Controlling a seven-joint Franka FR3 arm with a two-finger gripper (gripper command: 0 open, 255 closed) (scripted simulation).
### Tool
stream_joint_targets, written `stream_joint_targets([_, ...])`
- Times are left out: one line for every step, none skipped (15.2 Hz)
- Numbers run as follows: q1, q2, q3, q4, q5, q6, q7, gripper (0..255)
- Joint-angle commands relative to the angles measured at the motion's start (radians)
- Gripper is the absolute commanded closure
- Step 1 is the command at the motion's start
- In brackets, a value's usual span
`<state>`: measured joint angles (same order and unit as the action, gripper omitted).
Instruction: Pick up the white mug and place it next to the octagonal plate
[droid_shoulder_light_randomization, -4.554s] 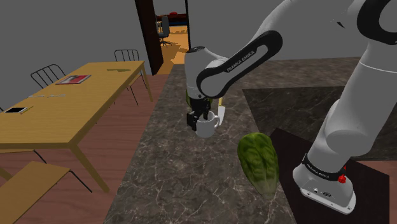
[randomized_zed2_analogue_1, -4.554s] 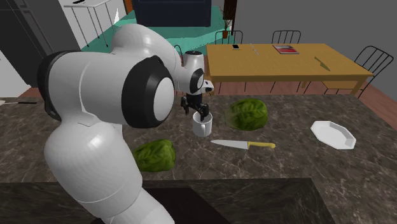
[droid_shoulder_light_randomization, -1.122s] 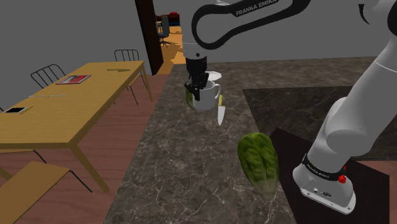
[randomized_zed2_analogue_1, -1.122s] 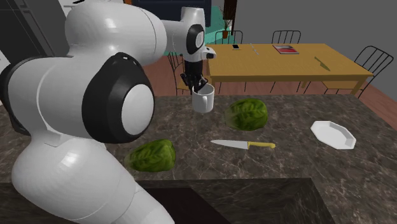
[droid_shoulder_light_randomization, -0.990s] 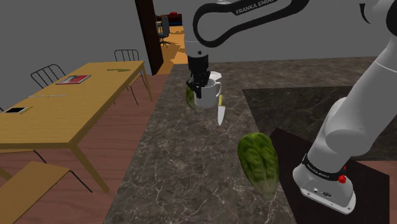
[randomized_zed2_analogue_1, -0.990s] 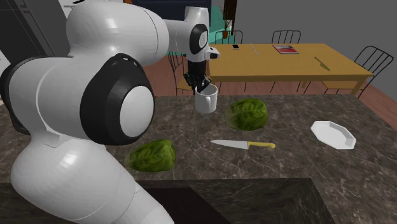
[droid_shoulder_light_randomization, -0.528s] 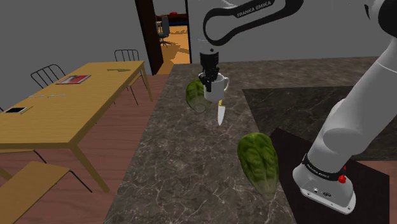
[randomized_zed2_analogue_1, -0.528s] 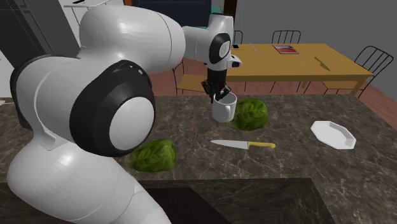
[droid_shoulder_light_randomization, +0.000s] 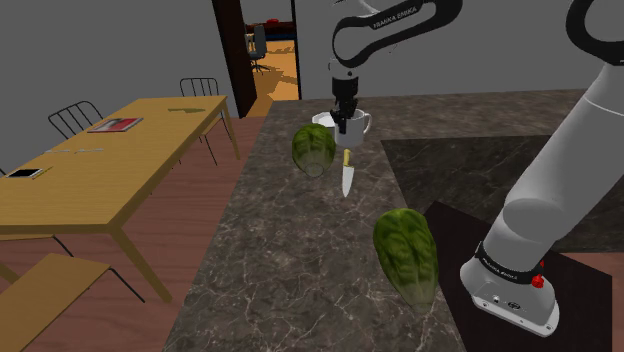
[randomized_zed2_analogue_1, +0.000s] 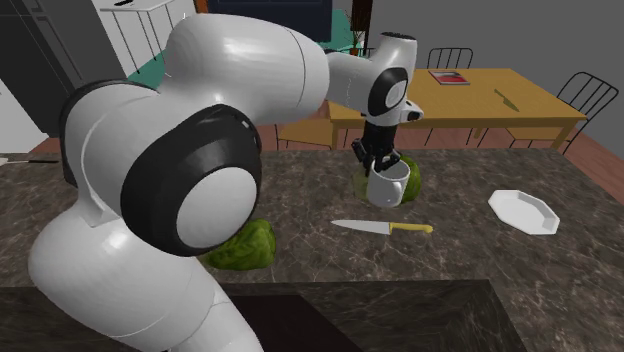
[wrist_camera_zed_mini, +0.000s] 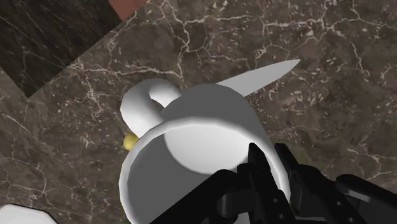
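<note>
Right now my tool (randomized_zed2_analogue_1: 374, 162) pinches the white mug (randomized_zed2_analogue_1: 388, 186) by its rim, hanging it just under me above the counter (randomized_zed2_analogue_1: 480, 260), while the octagonal plate (randomized_zed2_analogue_1: 523, 211) lies well apart, beyond the knife's (randomized_zed2_analogue_1: 384, 227) handle end.

- The white arm (droid_shoulder_light_randomization: 560, 190) rises from its stand, arches high and reaches toward the shoulder view's upper left.
- Its wrist points straight down.
- The black gripper (droid_shoulder_light_randomization: 346, 120) hangs below it, jaws clamped across the white mug's (wrist_camera_zed_mini: 210, 114) rim.
</note>
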<state>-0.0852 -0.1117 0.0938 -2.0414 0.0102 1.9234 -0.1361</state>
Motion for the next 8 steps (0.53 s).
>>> stream_joint_targets([-0.021,0.03,-0.026,0.026,-0.006,0.005,-0.046,255])
stream_joint_targets([-0.032,0.042,-0.038,0.035,-0.008,0.008,-0.068,255])
stream_joint_targets([-0.043,0.056,-0.05,0.046,-0.009,0.01,-0.09,255])
stream_joint_targets([-0.053,0.07,-0.062,0.058,-0.011,0.012,-0.112,255])
stream_joint_targets([-0.064,0.085,-0.073,0.071,-0.012,0.014,-0.133,255])
stream_joint_targets([-0.074,0.101,-0.084,0.086,-0.012,0.016,-0.155,255])
stream_joint_targets([-0.085,0.117,-0.095,0.101,-0.013,0.017,-0.176,255])
stream_joint_targets([-0.096,0.135,-0.106,0.118,-0.013,0.018,-0.198,255])
